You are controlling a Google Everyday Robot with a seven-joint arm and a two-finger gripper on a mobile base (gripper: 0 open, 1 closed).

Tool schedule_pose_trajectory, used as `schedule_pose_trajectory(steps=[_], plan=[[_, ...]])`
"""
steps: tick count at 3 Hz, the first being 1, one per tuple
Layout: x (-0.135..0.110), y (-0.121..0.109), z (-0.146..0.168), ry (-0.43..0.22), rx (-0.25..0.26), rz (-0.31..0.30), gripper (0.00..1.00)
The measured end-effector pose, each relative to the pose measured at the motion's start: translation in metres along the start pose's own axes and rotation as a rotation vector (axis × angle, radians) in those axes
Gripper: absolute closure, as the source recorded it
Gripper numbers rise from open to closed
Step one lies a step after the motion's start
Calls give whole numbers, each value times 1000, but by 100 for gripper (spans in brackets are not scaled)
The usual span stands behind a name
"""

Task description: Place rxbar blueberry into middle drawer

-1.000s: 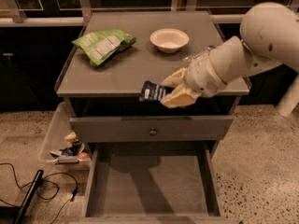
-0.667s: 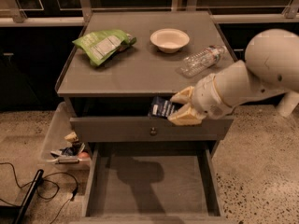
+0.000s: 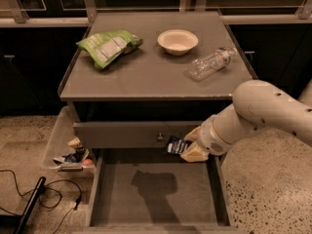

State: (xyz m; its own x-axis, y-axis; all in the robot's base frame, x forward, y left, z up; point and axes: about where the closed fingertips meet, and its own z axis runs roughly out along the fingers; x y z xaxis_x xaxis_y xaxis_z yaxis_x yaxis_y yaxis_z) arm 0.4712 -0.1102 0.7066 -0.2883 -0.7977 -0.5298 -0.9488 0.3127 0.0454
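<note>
A grey cabinet top (image 3: 146, 79) stands over a speckled floor. On it lie a green snack bag (image 3: 108, 47), a white bowl (image 3: 178, 41) and a plastic bottle (image 3: 210, 63) on its side. Below, the middle drawer (image 3: 200, 199) is pulled out, and a dark shadow falls on its grey floor. The gripper (image 3: 187, 148) pinches the rxbar blueberry (image 3: 176, 145) over the drawer's back right part, near the knob (image 3: 160, 137). A side bin (image 3: 57, 133) on the left holds small things.

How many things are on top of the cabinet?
3: green bag left, bowl at the back, bottle right. None looks hidden. The gripper holds the rxbar blueberry below, above the open middle drawer.
</note>
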Motion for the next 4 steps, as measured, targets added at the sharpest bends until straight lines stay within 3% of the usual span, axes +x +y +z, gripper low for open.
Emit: schedule_pose_trajectory(steps=[2, 3, 4], plan=[[9, -2, 15, -5, -27, 36, 100], [45, 2, 75, -11, -88, 119, 100], [87, 5, 132, -12, -87, 171, 100]])
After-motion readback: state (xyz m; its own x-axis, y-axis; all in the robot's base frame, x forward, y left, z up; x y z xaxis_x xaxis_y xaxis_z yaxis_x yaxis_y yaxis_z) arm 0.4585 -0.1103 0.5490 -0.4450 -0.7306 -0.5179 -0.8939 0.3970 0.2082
